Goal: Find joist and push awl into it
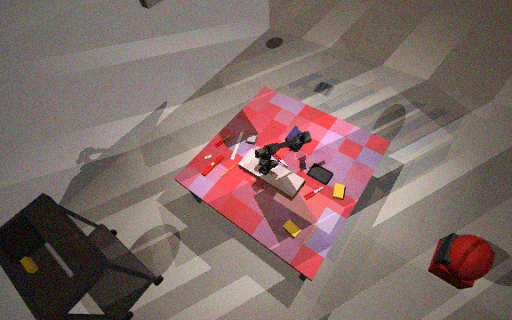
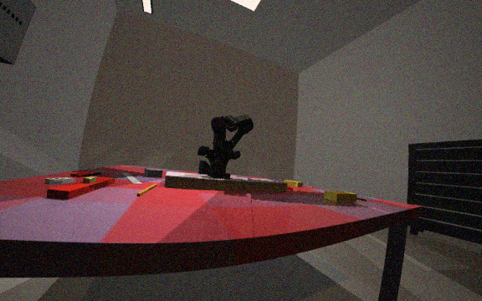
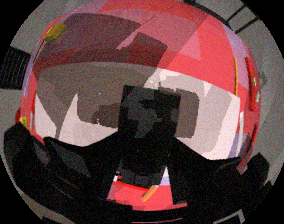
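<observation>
The pale floor panel [image 1: 292, 177] [image 2: 191, 182] [image 3: 219, 122] lies in the middle of the table. My gripper [image 1: 266, 167] [image 2: 219, 172] [image 3: 146, 132] is shut on the dark, boxy stud finder [image 3: 150, 110] and holds it low over the panel's left-centre part in the top view. I cannot tell whether the stud finder touches the panel. The black tray [image 1: 320, 173] lies right of the panel and looks empty. A thin red and white tool [image 1: 279, 160], perhaps the awl, lies behind the panel, partly hidden by the arm. The joist is hidden.
Red-handled pliers [image 1: 314, 193] and yellow blocks [image 1: 339, 191] [image 1: 292, 228] lie right of and in front of the panel. To the left are a red level [image 1: 212, 165] [image 2: 79, 189], a pencil [image 1: 229, 170] [image 2: 147, 190], a pale strip [image 1: 237, 146] and another red tool [image 1: 223, 141].
</observation>
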You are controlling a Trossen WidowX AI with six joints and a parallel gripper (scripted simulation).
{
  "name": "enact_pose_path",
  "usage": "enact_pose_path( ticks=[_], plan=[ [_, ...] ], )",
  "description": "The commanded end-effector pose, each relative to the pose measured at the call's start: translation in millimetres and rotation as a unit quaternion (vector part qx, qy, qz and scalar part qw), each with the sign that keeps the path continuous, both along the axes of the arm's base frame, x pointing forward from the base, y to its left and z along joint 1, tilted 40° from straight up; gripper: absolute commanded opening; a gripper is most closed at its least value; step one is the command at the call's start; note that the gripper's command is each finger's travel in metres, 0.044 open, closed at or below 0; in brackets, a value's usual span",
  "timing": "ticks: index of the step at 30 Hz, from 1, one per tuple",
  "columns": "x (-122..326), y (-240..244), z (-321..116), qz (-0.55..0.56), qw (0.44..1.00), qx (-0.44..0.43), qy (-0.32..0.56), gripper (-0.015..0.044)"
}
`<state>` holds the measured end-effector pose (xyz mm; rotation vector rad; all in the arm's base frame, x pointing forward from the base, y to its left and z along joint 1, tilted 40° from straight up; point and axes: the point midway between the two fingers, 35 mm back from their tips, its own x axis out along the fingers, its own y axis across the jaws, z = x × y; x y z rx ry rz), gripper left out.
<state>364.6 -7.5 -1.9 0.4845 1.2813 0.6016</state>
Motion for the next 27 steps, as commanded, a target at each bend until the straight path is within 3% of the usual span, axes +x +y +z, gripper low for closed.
enact_pose_path(
  ticks=[1, 27],
  plan=[
    [1.6, -11.6, -9.7, -0.002, 1.0, -0.003, 0.001, 0.0],
    [11.7, -68.5, -56.4, -0.002, 1.0, -0.005, 0.0, 0.0]
  ],
)
